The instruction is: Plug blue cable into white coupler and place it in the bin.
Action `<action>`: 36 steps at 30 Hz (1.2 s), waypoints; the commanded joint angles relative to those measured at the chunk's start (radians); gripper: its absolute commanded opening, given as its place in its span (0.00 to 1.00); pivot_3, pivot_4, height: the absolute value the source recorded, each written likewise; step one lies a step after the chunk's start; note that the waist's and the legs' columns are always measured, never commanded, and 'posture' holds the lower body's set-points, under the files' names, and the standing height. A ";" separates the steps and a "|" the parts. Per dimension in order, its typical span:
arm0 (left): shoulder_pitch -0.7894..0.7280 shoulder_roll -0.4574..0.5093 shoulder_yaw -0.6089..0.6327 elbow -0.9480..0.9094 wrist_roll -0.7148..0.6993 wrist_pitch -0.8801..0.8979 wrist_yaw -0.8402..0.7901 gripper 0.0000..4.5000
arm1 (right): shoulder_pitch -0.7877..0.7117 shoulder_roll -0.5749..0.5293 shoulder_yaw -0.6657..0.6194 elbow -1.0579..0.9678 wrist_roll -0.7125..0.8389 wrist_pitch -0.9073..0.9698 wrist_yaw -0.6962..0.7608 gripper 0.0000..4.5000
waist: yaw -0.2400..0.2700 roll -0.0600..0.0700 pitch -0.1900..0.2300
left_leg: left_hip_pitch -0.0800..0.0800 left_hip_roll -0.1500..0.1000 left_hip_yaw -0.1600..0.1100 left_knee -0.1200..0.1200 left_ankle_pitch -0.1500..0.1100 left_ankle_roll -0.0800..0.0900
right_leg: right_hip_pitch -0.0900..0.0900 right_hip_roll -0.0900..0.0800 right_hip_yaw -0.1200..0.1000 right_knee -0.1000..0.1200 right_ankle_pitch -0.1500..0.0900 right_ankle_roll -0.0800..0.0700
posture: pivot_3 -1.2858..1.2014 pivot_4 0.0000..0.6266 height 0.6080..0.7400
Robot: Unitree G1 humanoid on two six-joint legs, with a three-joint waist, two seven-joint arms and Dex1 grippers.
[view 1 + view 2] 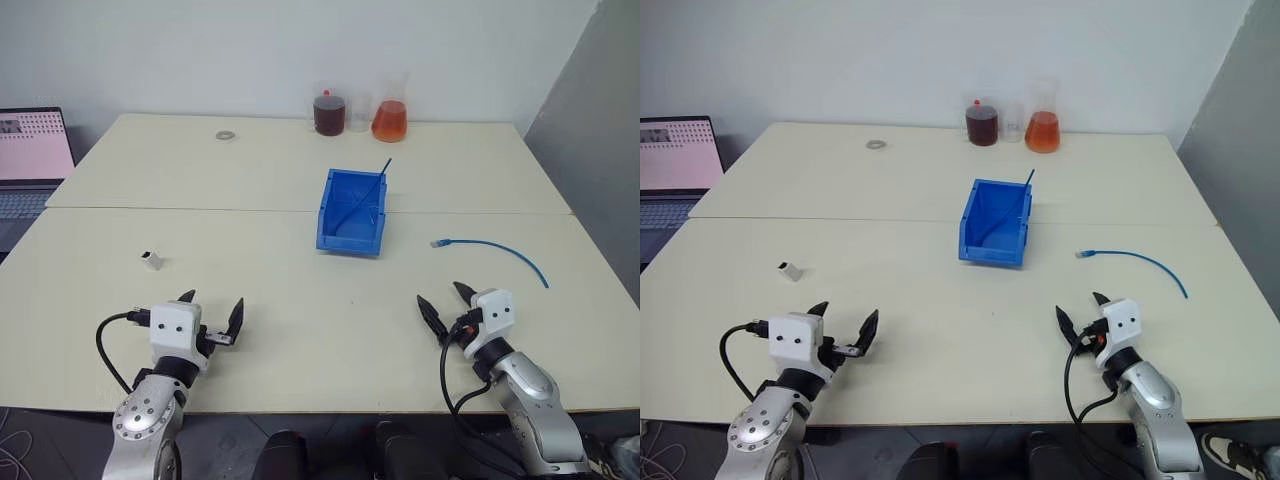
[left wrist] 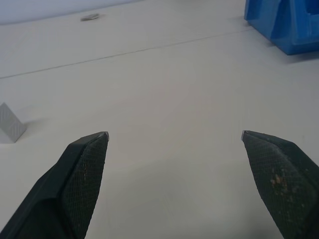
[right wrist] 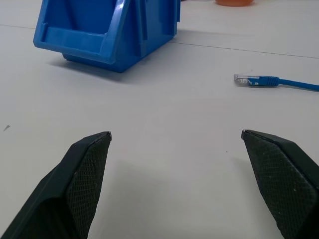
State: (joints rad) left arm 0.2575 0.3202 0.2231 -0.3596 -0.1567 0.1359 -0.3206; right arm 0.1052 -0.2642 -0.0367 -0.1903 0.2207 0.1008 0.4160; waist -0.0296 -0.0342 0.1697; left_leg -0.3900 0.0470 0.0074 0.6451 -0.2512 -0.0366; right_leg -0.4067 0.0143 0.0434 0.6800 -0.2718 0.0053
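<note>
- My left gripper, with its two black fingers, hovers over the near left part of the cream table; its jaws are spread wide with nothing between them.
- My right gripper hangs over the near right part of the table, jaws likewise spread and empty.
- The tiny white boxy plastic coupler sits on the table ahead of my left gripper and a little to its left, apart from it.
- The thin light-blue network cable lies loose on the right side of the table, ahead of my right gripper, its small clear plug at the end toward the bin.
- The small bright-blue rectangular plastic bin stands near the table's middle, lowered lip toward me, well apart from coupler and cable.
- A straight darker-blue strand leans inside the bin, its tip sticking out past the far rim.
- Two glass flasks, one of dark red liquid and one of orange, stand at the far edge.
</note>
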 commanded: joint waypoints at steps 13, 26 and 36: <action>-0.421 0.306 -0.190 -0.129 -0.311 0.464 -0.381 1.00 | -0.192 -0.251 -0.242 0.047 0.132 0.088 0.090 0.99 | 0.001 0.001 0.002 | 0.000 -0.003 0.002 0.001 0.000 0.000 | 0.000 0.002 0.000 0.000 0.002 0.003 | 0.52 0.24 1.00; -0.681 0.372 -0.387 -0.110 -0.277 0.564 -0.485 1.00 | -0.560 -0.534 -0.192 0.704 0.046 0.212 0.289 0.99 | -0.004 0.002 0.003 | 0.000 -0.004 0.002 0.000 0.000 0.000 | 0.000 0.005 0.001 0.000 0.000 -0.001 | 0.52 0.24 1.00; -0.701 0.355 -0.428 -0.043 -0.228 0.472 -0.550 1.00 | -0.792 -0.546 -0.122 1.168 -0.046 0.239 0.345 0.99 | -0.003 0.004 0.005 | -0.001 -0.004 0.003 0.000 0.000 0.000 | 0.000 0.005 0.002 0.000 0.000 -0.001 | 0.52 0.24 1.00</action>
State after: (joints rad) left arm -0.4255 0.6798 -0.2076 -0.3904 -0.3908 0.6381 -0.8595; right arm -0.6537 -0.7872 -0.1641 0.9207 0.1958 0.3221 0.7424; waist -0.0331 -0.0305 0.1747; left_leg -0.3907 0.0431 0.0101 0.6454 -0.2512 -0.0363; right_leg -0.4067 0.0191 0.0453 0.6795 -0.2719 0.0046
